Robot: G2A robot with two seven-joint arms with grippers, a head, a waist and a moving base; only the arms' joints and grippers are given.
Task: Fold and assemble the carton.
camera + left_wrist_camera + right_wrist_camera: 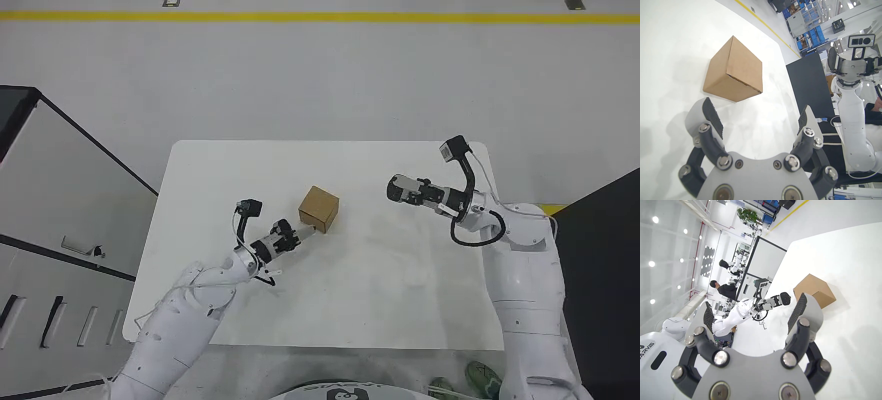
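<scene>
- The white table (400, 300) carries one task item, set a little left of its middle and toward the far half.
- The brown cardboard carton (319, 208) stands on the table as a closed cube, touching neither arm. No flap stands up or hangs loose on the faces in view. In the left wrist view one edge of the top shows a thin ragged seam where panels meet. Its underside is hidden.
- Judged from this, the folding looks essentially done: the box holds its shape unaided. What may be left is pressing that seam flat, or nothing at all. Whether the bottom is properly tucked cannot be told.
- The left arm comes in from the near-left side of the table, forearm angled toward the far right. The left gripper (293, 237) sits just beside the carton's near-left corner, with a gap between them. Its fingers are spread wide and hold nothing.
- The right arm rises from the near-right side, elbow bent, wrist turned to point left at the carton. The right gripper (393, 189) is well apart from the box on its right, fingers likewise spread and empty.
</scene>
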